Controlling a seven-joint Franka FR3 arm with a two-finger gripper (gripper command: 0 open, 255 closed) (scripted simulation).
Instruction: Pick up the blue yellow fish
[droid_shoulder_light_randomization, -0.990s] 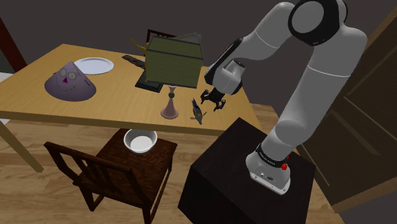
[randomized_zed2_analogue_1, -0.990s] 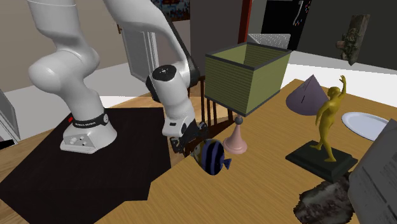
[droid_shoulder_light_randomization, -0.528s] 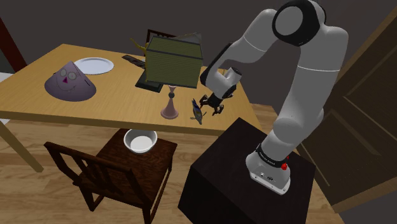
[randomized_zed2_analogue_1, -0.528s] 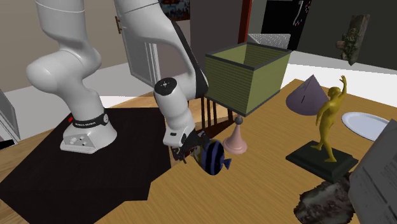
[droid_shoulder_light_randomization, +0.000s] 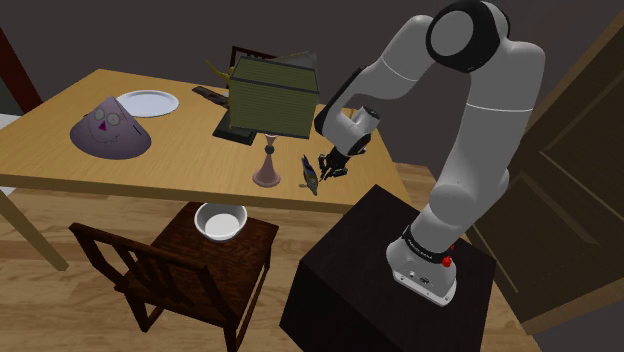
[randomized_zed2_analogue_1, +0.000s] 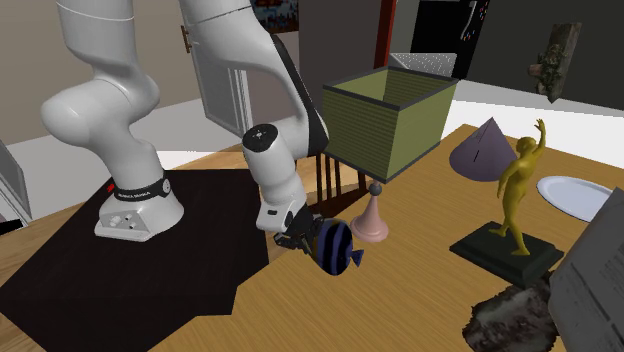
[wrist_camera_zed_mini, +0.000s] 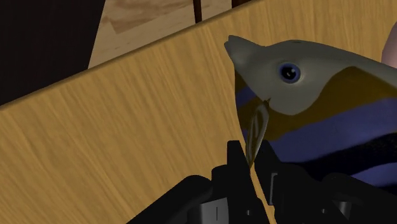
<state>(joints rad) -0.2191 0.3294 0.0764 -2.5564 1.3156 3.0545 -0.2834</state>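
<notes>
- Black pincer (wrist_camera_zed_mini: 253, 181) drawn almost closed, clasping the blue-and-yellow striped fish (wrist_camera_zed_mini: 305, 108) by its fin.
- Fish stands at the desk's (droid_shoulder_light_randomization: 60, 150) near edge, just beside the pink lamp foot (droid_shoulder_light_randomization: 267, 172).

Wooden table (droid_shoulder_light_randomization: 60, 165) carrying a purple cone (droid_shoulder_light_randomization: 110, 128), a white plate (droid_shoulder_light_randomization: 148, 102), a green-shaded lamp (droid_shoulder_light_randomization: 272, 97) and a gold figurine (randomized_zed2_analogue_1: 520, 185). At its edge, just beside the lamp's foot, a blue-and-yellow striped fish (randomized_zed2_analogue_1: 335, 247).
</notes>
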